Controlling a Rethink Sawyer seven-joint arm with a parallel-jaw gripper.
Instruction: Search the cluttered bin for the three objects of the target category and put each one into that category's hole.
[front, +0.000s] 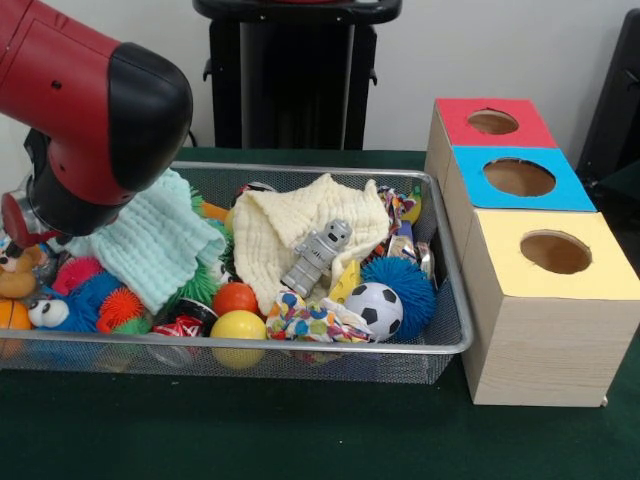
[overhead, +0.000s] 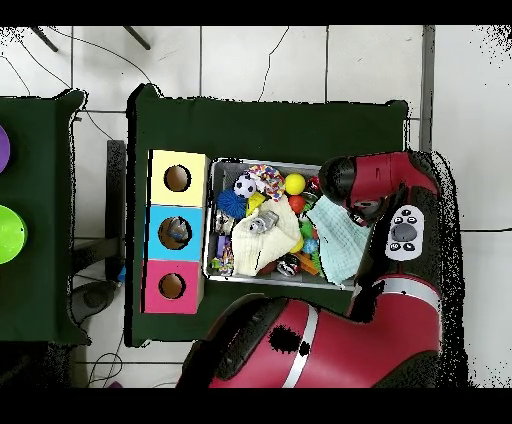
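Note:
The silver wire-mesh bin (front: 300, 346) is full of toys. It also shows in the overhead view (overhead: 265, 163). The red and black arm (front: 95, 110) hangs over the bin's left end and hides the gripper behind its black joint. A mint green cloth (front: 145, 245) slopes up from the clutter to just under that joint; I cannot see what holds it. A cream cloth (front: 270, 230) lies mid-bin with a grey toy robot (front: 316, 256) on it. Three boxes stand right of the bin, each with a hole: red top (front: 492, 122), blue top (front: 520, 178), yellow top (front: 555, 252).
Near the bin's front rim lie a soccer ball (front: 374, 308), a blue spiky ball (front: 405, 280), a yellow ball (front: 238, 328), an orange ball (front: 235, 297) and a red can (front: 185, 325). Spiky and plush toys crowd the left end. Green cloth covers the table (front: 300, 430).

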